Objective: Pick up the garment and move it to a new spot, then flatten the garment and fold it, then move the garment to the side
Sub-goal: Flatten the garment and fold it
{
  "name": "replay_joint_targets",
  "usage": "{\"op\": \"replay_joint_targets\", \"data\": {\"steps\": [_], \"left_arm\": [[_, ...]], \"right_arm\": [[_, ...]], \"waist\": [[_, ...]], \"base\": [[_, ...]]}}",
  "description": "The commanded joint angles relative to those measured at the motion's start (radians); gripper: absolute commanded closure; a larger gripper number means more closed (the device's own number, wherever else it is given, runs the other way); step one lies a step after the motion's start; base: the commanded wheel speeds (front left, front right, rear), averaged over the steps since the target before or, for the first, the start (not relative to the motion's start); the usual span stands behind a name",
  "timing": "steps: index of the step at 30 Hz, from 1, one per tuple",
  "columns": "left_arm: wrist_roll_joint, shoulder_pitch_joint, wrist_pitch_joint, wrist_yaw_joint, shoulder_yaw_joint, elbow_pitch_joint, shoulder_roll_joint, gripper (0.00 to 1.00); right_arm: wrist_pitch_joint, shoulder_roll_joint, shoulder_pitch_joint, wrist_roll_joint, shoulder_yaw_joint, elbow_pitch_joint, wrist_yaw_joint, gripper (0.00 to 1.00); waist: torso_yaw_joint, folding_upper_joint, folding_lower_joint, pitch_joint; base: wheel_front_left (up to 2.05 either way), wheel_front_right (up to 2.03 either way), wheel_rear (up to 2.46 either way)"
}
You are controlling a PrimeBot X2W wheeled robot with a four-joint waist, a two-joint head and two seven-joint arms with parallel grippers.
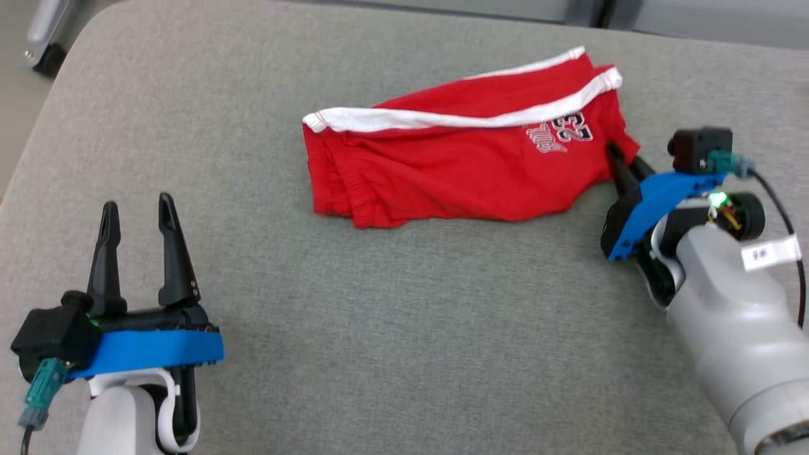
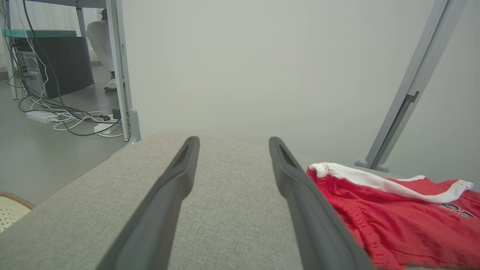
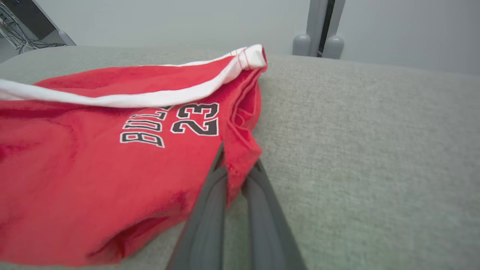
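We face a bench [image 1: 404, 354] covered in grey woven fabric, with a pale wall and a slanted metal post [image 2: 408, 93] behind it. The garment [image 1: 468, 164], red shorts with white side stripes and a printed number, lies on the far middle of the bench. It is doubled over, one leg on the other, with soft wrinkles. Our right claw [image 1: 626, 158] is pressed together on the hem corner at the garment's right end, and red cloth shows pinched between its fingers in the right wrist view. Our left claw [image 1: 138, 202] is spread wide over bare bench at the near left, well apart from the shorts. We judge that a move is only starting: the cloth is gripped but not lifted. Flattening, a tidy fold and the shift aside appear to remain.
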Motion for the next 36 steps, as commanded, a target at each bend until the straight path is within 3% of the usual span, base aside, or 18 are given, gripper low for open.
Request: {"op": "replay_joint_targets", "data": {"steps": [1, 6, 14, 22, 36], "left_arm": [[0.01, 0.021, -0.004, -0.002, 0.005, 0.001, 0.002, 0.0], [0.022, 0.061, -0.004, -0.002, 0.024, -0.006, 0.011, 0.0], [0.042, 0.123, -0.004, -0.002, 0.049, -0.02, 0.011, 0.0], [0.048, 0.145, -0.004, -0.002, 0.041, -0.024, 0.008, 0.0], [0.052, 0.145, -0.004, -0.002, 0.021, -0.015, 0.012, 0.0]], "right_arm": [[-0.017, -0.001, 0.047, 0.024, 0.009, -0.022, 0.0, 1.0], [-0.041, -0.009, 0.169, 0.11, 0.028, -0.11, 0.0, 1.0], [-0.056, -0.078, 0.353, 0.208, 0.003, -0.245, 0.0, 1.0], [-0.059, -0.141, 0.44, 0.232, -0.083, -0.268, 0.0, 1.0], [-0.06, -0.089, 0.378, 0.162, -0.112, -0.334, 0.0, 1.0]], "waist": [[-0.034, 0.0, 0.0, -0.035], [-0.083, 0.0, 0.0, -0.087], [-0.144, 0.0, 0.0, -0.142], [-0.166, 0.0, 0.0, -0.161], [-0.158, 0.0, 0.0, -0.177]], "base": [[0.0, 0.0, 0.0], [0.0, 0.0, 0.0], [0.0, 0.0, 0.0], [0.0, 0.0, 0.0], [0.0, 0.0, 0.0]]}}
